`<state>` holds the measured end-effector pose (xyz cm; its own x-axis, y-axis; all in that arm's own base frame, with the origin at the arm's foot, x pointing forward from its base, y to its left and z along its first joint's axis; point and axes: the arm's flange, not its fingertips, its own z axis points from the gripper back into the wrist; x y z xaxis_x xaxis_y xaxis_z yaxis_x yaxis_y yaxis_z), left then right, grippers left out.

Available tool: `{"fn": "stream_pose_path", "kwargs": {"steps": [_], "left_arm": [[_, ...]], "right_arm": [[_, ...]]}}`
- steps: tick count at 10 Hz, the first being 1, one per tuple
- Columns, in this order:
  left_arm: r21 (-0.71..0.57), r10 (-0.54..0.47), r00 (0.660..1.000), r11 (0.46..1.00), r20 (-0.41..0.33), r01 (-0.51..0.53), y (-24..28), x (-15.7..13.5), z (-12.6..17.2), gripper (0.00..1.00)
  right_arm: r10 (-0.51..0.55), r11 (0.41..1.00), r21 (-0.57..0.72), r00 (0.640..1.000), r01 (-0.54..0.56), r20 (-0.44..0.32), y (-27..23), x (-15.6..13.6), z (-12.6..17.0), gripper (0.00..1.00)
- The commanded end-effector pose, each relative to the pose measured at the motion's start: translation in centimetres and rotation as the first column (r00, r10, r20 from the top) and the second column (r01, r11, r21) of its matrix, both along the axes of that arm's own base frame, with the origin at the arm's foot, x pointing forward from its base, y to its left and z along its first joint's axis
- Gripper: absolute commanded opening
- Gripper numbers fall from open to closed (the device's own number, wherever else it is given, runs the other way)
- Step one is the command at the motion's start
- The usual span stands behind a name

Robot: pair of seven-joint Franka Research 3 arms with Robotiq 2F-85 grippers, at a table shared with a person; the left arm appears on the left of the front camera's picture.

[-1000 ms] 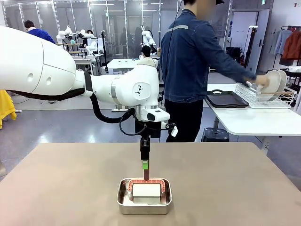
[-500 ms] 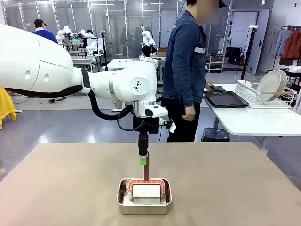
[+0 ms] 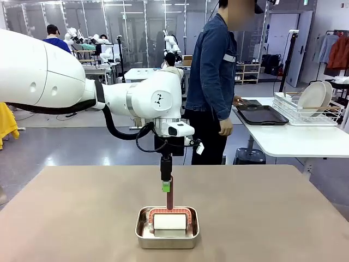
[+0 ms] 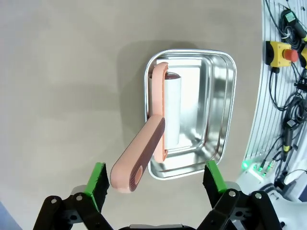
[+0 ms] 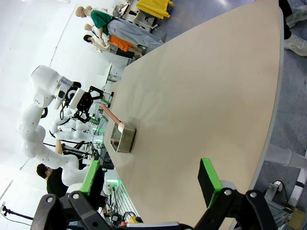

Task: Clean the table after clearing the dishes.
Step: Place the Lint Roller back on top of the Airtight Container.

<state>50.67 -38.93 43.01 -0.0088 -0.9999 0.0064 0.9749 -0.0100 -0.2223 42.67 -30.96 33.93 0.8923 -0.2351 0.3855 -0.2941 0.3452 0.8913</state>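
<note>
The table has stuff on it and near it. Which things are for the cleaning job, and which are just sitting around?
For the job: table, pink-handled roller in the steel pan, open left gripper.

Just around: drying rack with plates, dark tray, white side table.

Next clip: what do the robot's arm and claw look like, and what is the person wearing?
The left arm is glossy white with a black cable looping under its wrist. The left claw is black with green finger pads. The person wears a blue denim jacket and dark trousers.
</note>
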Motion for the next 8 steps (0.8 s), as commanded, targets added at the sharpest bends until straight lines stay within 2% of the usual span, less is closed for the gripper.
{"fn": "stream_pose_path", "kwargs": {"steps": [1,4,5,6,8], "left_arm": [[0.008,0.003,1.000,1.000,0.008,-0.003,-0.1,-0.1,0.2,1.00],[0.000,0.000,1.000,1.000,0.000,0.000,0.0,0.0,0.0,1.00],[-0.048,0.072,0.997,0.996,-0.006,-0.072,2.1,1.1,2.3,1.00],[-0.148,0.183,0.978,0.969,-0.103,-0.197,5.4,1.7,4.8,1.00],[-0.332,0.306,0.917,0.863,-0.256,-0.381,12.4,1.5,7.6,1.00]], "right_arm": [[0.004,1.000,0.003,1.000,-0.004,0.010,0.2,-0.3,0.2,1.00],[0.004,1.000,0.003,1.000,-0.004,0.010,0.2,-0.3,0.2,1.00],[0.004,1.000,0.003,1.000,-0.004,0.010,0.2,-0.3,0.2,1.00],[0.004,1.000,0.003,1.000,-0.004,0.010,0.2,-0.3,0.2,1.00],[0.004,1.000,0.003,1.000,-0.004,0.010,0.2,-0.3,0.2,1.00]]}}
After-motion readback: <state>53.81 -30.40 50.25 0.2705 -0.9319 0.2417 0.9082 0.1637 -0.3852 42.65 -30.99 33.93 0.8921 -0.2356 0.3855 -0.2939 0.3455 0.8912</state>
